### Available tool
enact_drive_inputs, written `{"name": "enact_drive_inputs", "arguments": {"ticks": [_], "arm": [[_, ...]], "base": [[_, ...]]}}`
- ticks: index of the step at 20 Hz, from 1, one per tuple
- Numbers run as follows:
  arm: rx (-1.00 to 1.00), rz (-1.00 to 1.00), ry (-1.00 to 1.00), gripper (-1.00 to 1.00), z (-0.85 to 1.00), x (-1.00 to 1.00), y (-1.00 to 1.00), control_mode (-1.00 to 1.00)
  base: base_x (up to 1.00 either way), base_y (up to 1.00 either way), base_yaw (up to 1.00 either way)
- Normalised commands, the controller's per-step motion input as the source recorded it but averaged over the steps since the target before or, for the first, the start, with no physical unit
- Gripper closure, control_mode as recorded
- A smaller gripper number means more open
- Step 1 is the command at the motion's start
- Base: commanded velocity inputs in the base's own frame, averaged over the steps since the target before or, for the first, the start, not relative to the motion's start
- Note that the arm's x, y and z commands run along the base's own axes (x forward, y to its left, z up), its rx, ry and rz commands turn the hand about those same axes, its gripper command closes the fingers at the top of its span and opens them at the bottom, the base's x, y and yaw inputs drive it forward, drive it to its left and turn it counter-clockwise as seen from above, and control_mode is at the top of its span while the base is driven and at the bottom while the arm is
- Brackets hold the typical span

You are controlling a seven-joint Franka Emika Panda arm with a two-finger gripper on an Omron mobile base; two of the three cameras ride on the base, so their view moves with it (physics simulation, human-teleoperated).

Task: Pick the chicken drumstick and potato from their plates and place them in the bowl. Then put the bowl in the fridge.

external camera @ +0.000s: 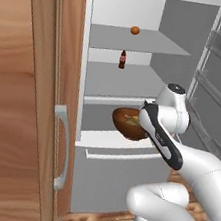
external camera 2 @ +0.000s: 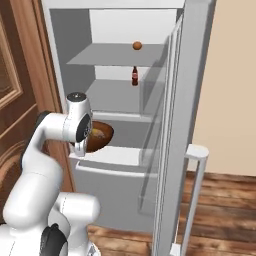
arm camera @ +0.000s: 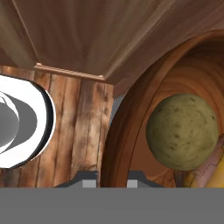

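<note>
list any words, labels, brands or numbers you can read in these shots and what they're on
None can be read.
Bottle on the middle fridge shelf: its middle band shows only as a small red patch, too small to show any lettering.
Bowl, the potato inside it, the orange fruit on the top shelf and the wooden cabinet: no print shows on any of them.

The fridge (external camera: 123, 170) stands open, its pale grey shelves stacked inside. On the top shelf (external camera: 139, 40) sits an orange (external camera: 135, 30). On the middle shelf (external camera: 122, 79) a dark bottle (external camera: 122, 60) stands upright near the back wall. At the lower shelf (external camera: 101, 116) is the bowl (external camera: 126, 122); whether it rests there cannot be told.
</note>
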Motion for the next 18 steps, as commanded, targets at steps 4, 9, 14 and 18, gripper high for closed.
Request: {"name": "enact_drive_inputs", "arguments": {"ticks": [4, 9, 14, 18], "arm": [[0.0, 0.0, 0.0, 1.0, 0.0, 0.0, 0.0, 1.0], [0.0, 0.0, 0.0, 1.0, 0.0, 0.0, 0.0, 1.0], [0.0, 0.0, 0.0, 1.0, 0.0, 0.0, 0.0, 1.0], [0.0, 0.0, 0.0, 1.0, 0.0, 0.0, 0.0, 1.0]], "base": [[0.51, 0.26, -0.06], [0.41, 0.27, 0.0], [0.23, 0.13, 0.02], [0.0, 0.0, 0.0]]}}
